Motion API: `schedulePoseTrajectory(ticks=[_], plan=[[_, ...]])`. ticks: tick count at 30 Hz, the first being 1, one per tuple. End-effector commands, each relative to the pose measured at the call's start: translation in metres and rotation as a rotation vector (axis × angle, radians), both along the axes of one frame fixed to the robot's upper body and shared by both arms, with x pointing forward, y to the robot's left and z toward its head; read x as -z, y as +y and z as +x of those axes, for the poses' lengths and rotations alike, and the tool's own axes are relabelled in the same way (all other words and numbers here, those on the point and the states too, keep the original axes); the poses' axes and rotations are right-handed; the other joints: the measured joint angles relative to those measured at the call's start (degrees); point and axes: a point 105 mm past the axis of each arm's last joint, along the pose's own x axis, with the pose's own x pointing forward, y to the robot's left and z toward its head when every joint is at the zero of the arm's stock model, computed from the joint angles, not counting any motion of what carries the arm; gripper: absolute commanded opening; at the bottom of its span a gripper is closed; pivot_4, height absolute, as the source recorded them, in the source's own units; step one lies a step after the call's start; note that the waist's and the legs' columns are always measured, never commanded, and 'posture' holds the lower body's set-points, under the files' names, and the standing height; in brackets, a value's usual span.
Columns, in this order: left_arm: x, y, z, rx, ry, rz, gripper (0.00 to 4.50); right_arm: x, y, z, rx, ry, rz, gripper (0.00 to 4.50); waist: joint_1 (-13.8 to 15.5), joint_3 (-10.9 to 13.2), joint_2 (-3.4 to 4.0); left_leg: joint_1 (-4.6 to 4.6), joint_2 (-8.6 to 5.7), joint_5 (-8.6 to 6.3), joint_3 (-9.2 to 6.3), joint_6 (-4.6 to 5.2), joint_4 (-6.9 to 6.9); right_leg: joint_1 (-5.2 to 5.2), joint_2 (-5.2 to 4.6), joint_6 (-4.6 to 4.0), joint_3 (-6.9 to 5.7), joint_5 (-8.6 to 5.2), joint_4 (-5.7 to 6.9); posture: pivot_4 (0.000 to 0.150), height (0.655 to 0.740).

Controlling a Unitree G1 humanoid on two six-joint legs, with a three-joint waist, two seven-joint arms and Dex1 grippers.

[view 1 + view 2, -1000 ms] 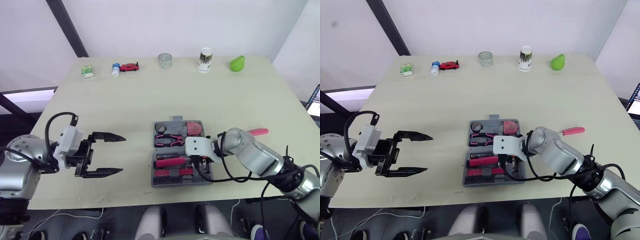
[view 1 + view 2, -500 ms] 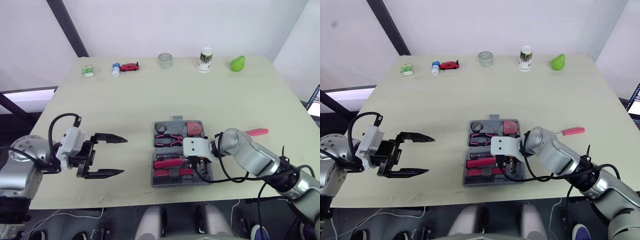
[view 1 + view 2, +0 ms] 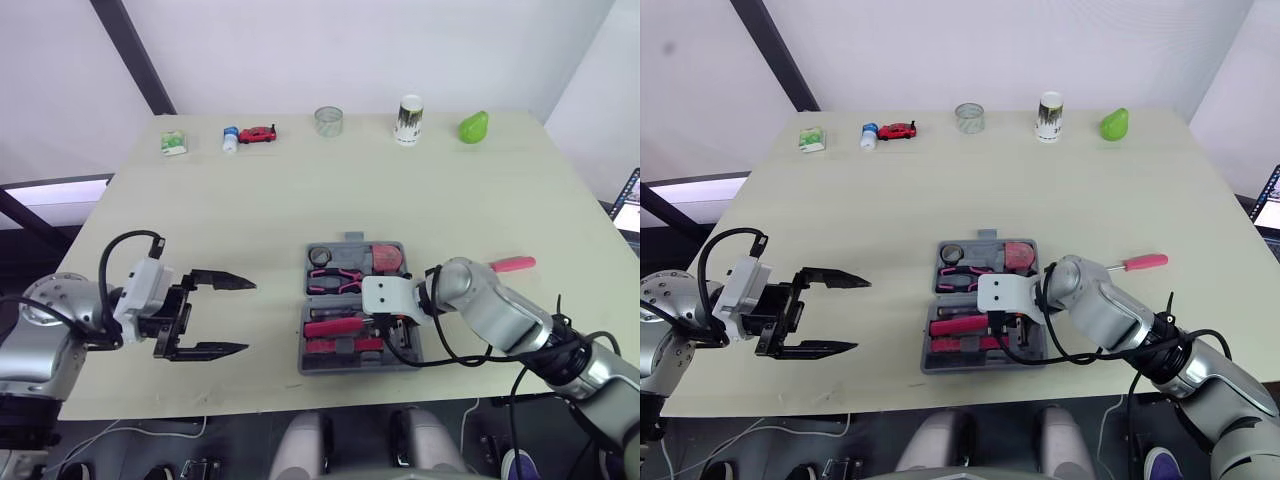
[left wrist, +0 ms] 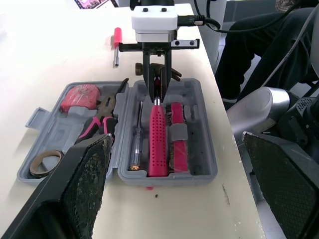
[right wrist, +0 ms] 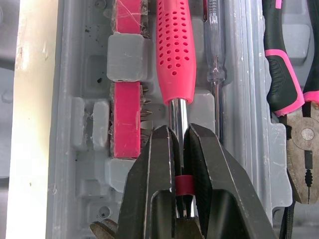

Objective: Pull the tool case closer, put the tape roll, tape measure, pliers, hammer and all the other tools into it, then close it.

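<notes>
A: Far along with the packing?

B: Well past halfway, at a guess. Can count the open grey plastic tool case [image 3: 362, 362] as pulled in: sits between the two hands, near the front edge of the pale tabletop [image 3: 250, 200]. Already holds, just beyond the right hand [image 5: 178, 134], the brown ring of a tape roll [image 3: 321, 256], the pink-gripped pliers [image 4: 99, 117] and the rounded pink tape measure [image 4: 77, 97].

A: And the hammer?

B: Being seated right now. Can see the hammer with the pink dotted handle and steel shaft [image 5: 175, 55] lying in the case's nearer half, handle toward the left hand [image 3: 862, 315]. Pinched at the bare shaft, tight between the right hand's fingers [image 5: 149, 169]. (Taken for a hammer from the handle; head mostly hidden behind the hand.) Flanked by a slim clear-handled tester screwdriver [image 5: 213, 50] and a pink bit strip [image 5: 127, 119].

A: Anything left outside?

B: Just a pink-handled steel screwdriver [image 3: 510, 265], flat on the tabletop well behind the right hand, on the side away from the left hand. After that, only shutting the lid.

A: Left hand busy?

B: No. Hovers over bare tabletop, spread wide, gripping nothing, well apart from the case.

A: Changed since a second ago?

B: Barely. Has slid the right hand slightly toward the left hand, apparently pushing the handle along its slot. Has let the left hand sink a touch. Has left the loose screwdriver where it lay.
</notes>
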Motion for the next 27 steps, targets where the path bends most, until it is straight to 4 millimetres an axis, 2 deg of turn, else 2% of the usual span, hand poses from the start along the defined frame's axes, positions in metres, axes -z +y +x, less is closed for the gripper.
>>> schedulePoseTrajectory(ticks=[1,8,14,16,17,18,27], plan=[[-0.006,-0.001,-0.006,0.055,-0.014,-0.003,4.5,-0.004,0.001,-0.002,-0.024,-0.022,0.003,1.14,0.06,0.0,0.0,0.0,0.0,0.0,0.0,0.0,0.0,0.0,0.0,0.0,0.0,0.0,0.0,0.15,0.74],[-0.006,-0.003,-0.006,0.058,-0.012,-0.005,4.5,-0.007,0.002,0.002,-0.006,-0.027,0.034,1.14,0.15,0.0,0.0,0.0,-0.01,0.0,0.01,0.0,0.0,0.01,-0.02,0.0,0.0,0.0,0.0,0.15,0.74],[-0.006,-0.006,-0.006,0.067,-0.013,-0.013,4.5,-0.031,0.016,0.0,-0.032,-0.024,0.323,1.14,0.16,0.0,0.0,-0.01,-0.01,0.0,0.01,0.0,-0.01,0.01,-0.02,0.01,0.0,0.0,-0.01,0.15,0.74],[-0.006,-0.006,-0.005,0.067,-0.015,-0.015,4.5,-0.034,0.014,0.001,-0.029,-0.024,0.377,0.64,0.16,0.0,0.0,-0.01,-0.01,0.0,0.01,0.0,-0.01,0.01,-0.02,0.01,0.0,0.01,-0.01,0.15,0.74],[-0.006,-0.007,-0.005,0.068,-0.016,-0.017,4.5,-0.032,0.012,0.002,-0.023,-0.023,0.381,0.46,0.21,0.0,0.0,-0.01,-0.01,0.0,0.0,0.0,-0.01,0.01,-0.02,0.01,0.0,0.01,0.0,0.15,0.74],[-0.006,-0.007,-0.005,0.069,-0.016,-0.019,4.5,-0.03,0.011,0.003,-0.016,-0.022,0.384,0.02,0.21,0.0,-0.01,-0.01,-0.01,0.0,0.01,0.0,-0.01,0.01,-0.02,0.01,0.0,0.01,-0.01,0.15,0.74],[-0.007,-0.011,-0.002,0.071,-0.015,-0.043,4.5,-0.006,0.014,0.001,-0.006,0.045,0.412,0.02,0.13,0.0,0.0,0.0,-0.01,0.0,0.0,0.0,-0.01,0.01,0.0,0.01,0.01,0.0,0.0,0.15,0.74]])
